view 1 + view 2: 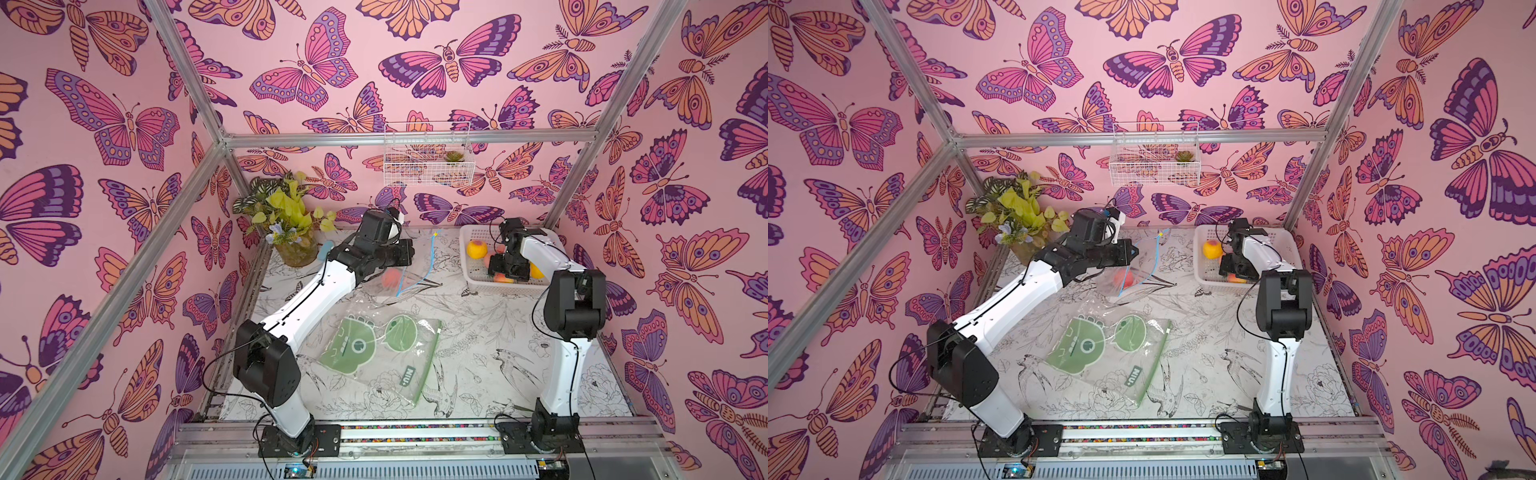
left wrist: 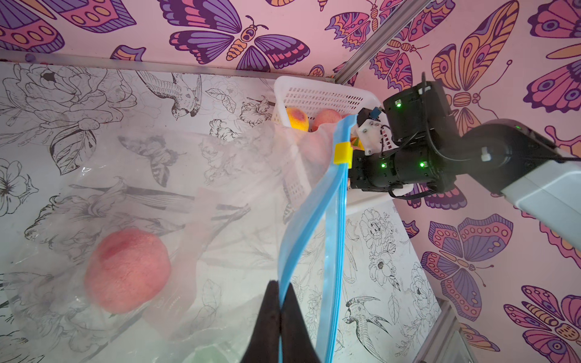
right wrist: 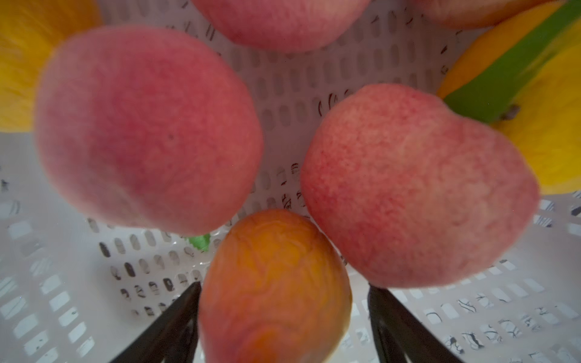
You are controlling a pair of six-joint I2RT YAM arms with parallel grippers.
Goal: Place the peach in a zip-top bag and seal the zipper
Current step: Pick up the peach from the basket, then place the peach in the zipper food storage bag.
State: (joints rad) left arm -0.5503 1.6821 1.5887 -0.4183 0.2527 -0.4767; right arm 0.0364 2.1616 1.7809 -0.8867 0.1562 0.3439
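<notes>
Left pincer (image 2: 279, 290) pinches zip-top bag (image 2: 220, 176) above bird-printed tabletop (image 2: 94, 94), butterfly walls (image 2: 314, 31) around.

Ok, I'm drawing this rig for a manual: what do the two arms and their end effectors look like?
The left arm and right arm have white link shells, boxy black joint housings, black base plates and thin black cables looping alongside. The right arm's wrist shows small green lights. The left end effector and right end effector each have two dark, tapered fingers.
</notes>
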